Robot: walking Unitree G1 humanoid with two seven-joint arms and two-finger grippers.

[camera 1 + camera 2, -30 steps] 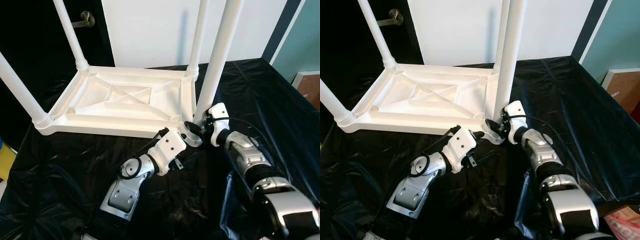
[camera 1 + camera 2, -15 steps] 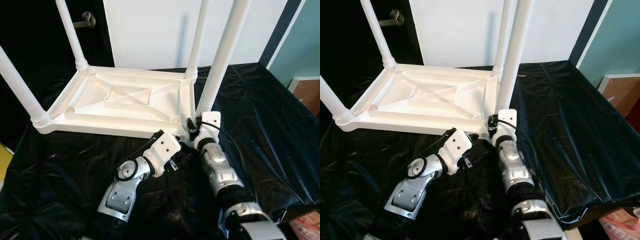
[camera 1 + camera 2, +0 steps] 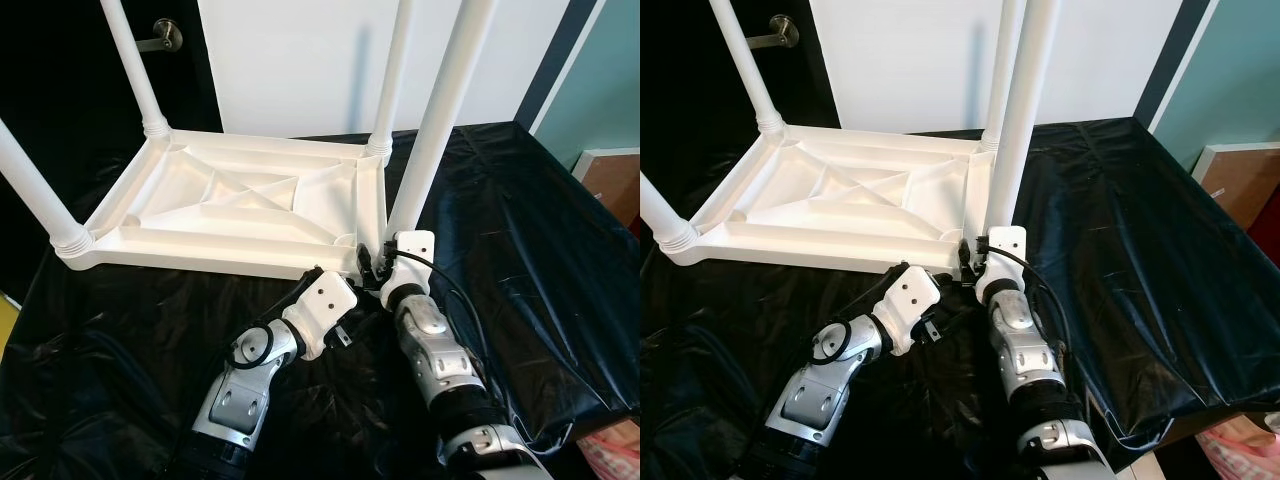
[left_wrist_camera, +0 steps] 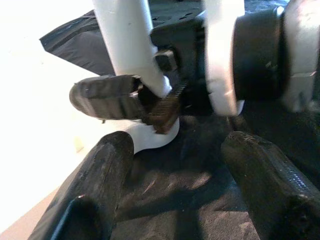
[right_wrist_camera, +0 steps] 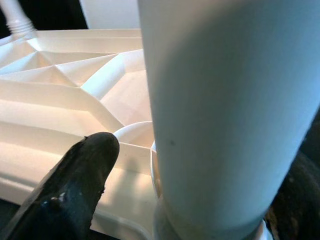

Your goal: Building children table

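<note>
White plastic upturned tabletop [image 3: 230, 205] is lying on the black cloth [image 3: 520, 240]. In the head view, the right gripper [image 3: 372, 264] has swung inward, open around the near white tubular leg [image 3: 432, 130]'s base. In the left wrist view, the left gripper [image 4: 175, 185] is hovering beside, fingers parted; seating looks underway.

I'm getting bright, sharp head views; the black sheet [image 3: 520, 220] is glinting with soft highlights. In the left wrist view the tabletop [image 4: 30, 100] is blowing out white, and the near fingers [image 4: 90, 200] are blurring.
</note>
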